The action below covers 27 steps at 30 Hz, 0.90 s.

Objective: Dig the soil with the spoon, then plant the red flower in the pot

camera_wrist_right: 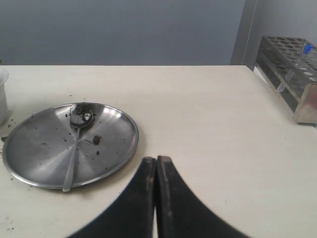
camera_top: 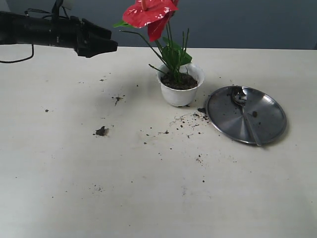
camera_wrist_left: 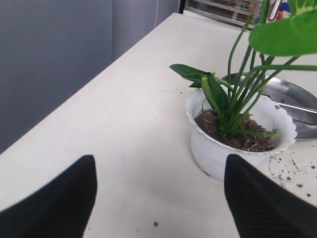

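The red flower (camera_top: 148, 14) stands upright in the white pot (camera_top: 180, 94), its green stems (camera_wrist_left: 237, 94) rooted in dark soil (camera_wrist_left: 233, 133) that fills the pot (camera_wrist_left: 218, 153). The silver spoon (camera_top: 246, 117) lies on the round steel plate (camera_top: 270, 119), its bowl holding a little soil (camera_wrist_right: 80, 116). My left gripper (camera_top: 110, 41) hovers left of the flower, open and holding nothing, its fingertips (camera_wrist_left: 81, 183) wide apart. My right gripper (camera_wrist_right: 156, 161) is shut on nothing, beside the plate (camera_wrist_right: 29, 158); it is out of the exterior view.
Loose soil specks (camera_top: 190, 120) lie between pot and plate, with a small clump (camera_top: 101, 131) further left. A rack of tubes (camera_wrist_right: 292, 64) stands at the table's far corner in the right wrist view. The table edge meets a grey wall behind the pot.
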Each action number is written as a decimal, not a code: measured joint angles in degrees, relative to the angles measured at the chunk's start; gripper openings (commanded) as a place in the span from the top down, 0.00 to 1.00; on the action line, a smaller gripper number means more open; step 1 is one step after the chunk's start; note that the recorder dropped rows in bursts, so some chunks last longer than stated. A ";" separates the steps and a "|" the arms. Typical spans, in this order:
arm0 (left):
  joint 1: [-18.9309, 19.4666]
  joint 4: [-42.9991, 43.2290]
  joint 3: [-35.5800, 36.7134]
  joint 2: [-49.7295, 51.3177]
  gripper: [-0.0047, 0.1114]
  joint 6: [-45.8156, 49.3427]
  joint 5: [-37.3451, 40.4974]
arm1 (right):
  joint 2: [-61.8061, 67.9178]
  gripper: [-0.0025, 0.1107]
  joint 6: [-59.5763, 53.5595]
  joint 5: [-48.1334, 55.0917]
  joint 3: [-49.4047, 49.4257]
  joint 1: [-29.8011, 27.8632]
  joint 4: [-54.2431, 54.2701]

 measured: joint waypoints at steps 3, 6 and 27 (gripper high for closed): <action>0.79 0.00 0.00 -1.32 0.48 -0.70 0.00 | 0.00 0.98 0.11 0.00 0.00 0.00 0.00; 1.20 -0.11 0.00 -3.11 0.70 -1.33 0.00 | 0.00 0.98 0.00 0.00 0.00 0.00 0.00; 1.29 3.19 0.00 -21.22 0.96 -14.94 -8.53 | 0.00 0.98 0.00 0.00 0.00 0.00 0.00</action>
